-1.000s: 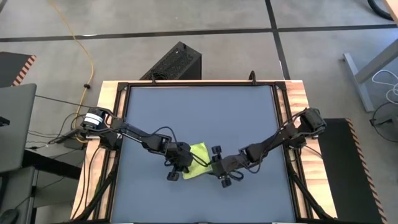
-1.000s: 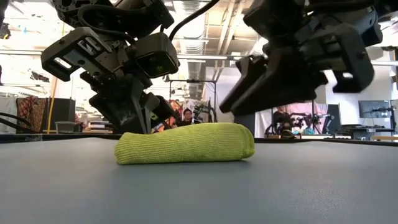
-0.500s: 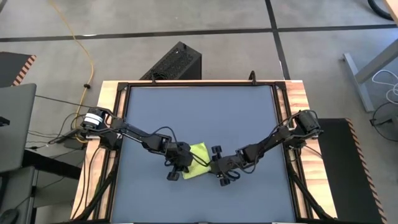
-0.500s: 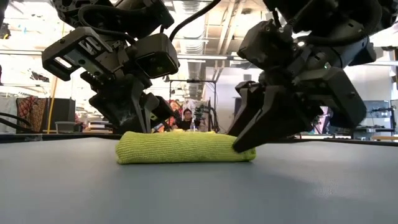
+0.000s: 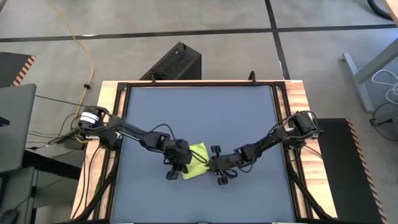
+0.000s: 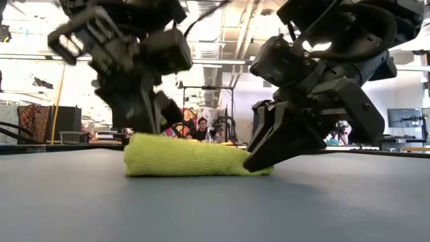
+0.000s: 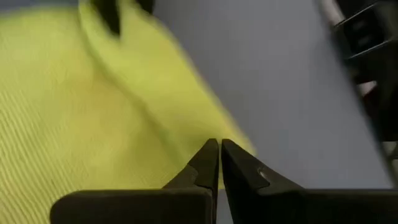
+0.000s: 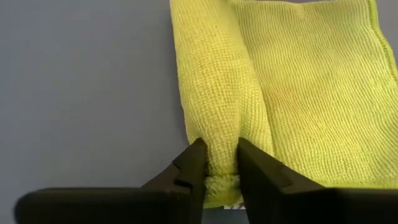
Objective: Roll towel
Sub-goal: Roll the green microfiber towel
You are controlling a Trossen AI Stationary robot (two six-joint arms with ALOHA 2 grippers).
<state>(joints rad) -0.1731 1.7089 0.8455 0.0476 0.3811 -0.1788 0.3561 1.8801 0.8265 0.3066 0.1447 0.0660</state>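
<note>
Towel (image 8: 249, 93), part-rolled, lies between both tools: right tool (image 8: 219, 163) pinches its roll, left tool (image 7: 219, 163) pressed together.

The left pincer (image 7: 219, 163) has its two dark fingers pressed together, tips meeting just above the lime towel (image 7: 81, 118). The towel lies folded on the blue-grey tabletop (image 7: 273, 74), its ribbed weave blurred.

The worktop (image 5: 199, 112) has a dark blue-grey surface set in a black frame, with pale wood strips along its left and right edges. On it lies one lime towel (image 5: 196, 162), partly rolled, near the middle of the surface.
</note>
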